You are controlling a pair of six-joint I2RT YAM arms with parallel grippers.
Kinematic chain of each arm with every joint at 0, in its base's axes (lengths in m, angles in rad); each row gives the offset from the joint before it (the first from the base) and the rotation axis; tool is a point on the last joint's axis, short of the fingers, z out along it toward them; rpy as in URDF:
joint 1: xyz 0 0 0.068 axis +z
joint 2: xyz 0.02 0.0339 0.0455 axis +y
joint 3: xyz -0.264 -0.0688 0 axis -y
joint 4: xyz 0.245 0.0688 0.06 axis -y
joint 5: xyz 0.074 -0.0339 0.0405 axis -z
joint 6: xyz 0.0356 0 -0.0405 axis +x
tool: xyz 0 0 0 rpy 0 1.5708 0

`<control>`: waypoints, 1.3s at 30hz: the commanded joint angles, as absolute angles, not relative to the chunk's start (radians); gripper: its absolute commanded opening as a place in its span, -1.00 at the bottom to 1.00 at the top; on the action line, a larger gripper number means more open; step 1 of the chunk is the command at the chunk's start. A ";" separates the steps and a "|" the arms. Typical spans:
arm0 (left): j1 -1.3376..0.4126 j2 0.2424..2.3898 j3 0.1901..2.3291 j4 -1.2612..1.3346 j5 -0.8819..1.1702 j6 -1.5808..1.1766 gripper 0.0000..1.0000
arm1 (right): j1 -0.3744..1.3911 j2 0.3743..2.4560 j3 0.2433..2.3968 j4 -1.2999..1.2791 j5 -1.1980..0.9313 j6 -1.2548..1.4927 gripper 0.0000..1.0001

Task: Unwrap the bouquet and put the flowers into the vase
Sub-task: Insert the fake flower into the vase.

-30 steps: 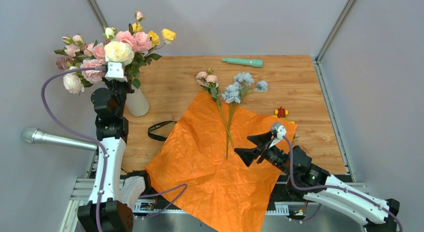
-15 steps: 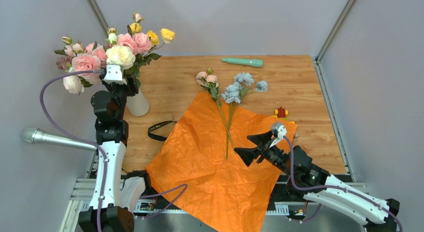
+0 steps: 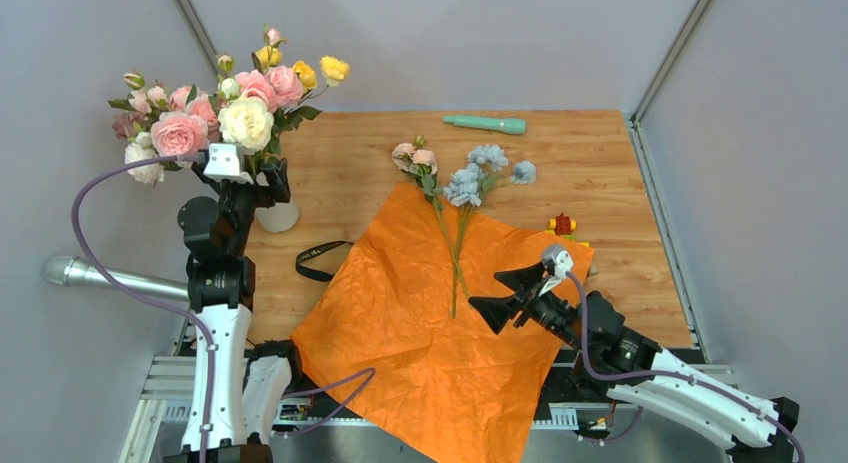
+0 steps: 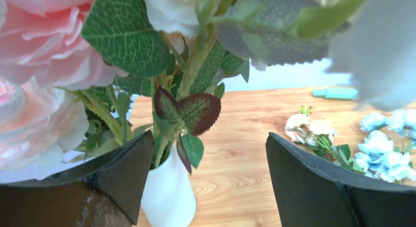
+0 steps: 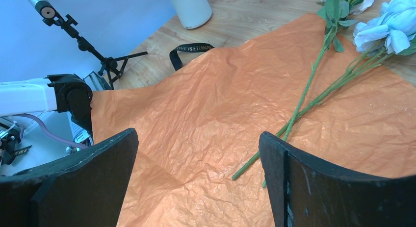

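The off-white vase (image 3: 276,216) stands at the table's far left and holds pink, cream and yellow flowers (image 3: 215,108). My left gripper (image 3: 264,183) hangs open just in front of their stems, holding nothing. In the left wrist view the vase (image 4: 168,195) sits by the left finger of that gripper (image 4: 209,138). The bouquet's orange paper (image 3: 420,323) lies unfolded. A pink stem (image 3: 413,158) and a blue stem (image 3: 475,178) rest on its far corner. My right gripper (image 3: 487,290) hovers open over the paper (image 5: 196,104), near the stem ends (image 5: 274,138).
A black strap (image 3: 318,258) lies left of the paper. A teal stick (image 3: 485,124) lies at the back, small toy blocks (image 3: 563,224) sit right of the paper. A grey metal tube (image 3: 100,276) juts in from the left. Grey walls close in the table's sides.
My left gripper has opened off the flower stems and drawn back toward me. The released flowers have settled a little in the vase. The right arm has not moved.
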State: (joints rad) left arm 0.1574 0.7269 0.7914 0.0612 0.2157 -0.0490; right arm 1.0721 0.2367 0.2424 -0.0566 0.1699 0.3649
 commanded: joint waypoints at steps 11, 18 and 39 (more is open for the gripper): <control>0.088 0.589 0.790 -0.285 0.095 -0.190 0.83 | 1.077 0.261 0.281 -0.050 0.162 0.373 0.89; -0.022 0.535 0.744 -0.368 0.077 -0.203 0.78 | 1.078 0.365 0.335 -0.112 0.234 0.428 0.80; -0.232 0.656 0.672 -0.335 0.360 -0.244 0.88 | 0.935 1.272 0.691 -0.211 0.258 0.496 0.22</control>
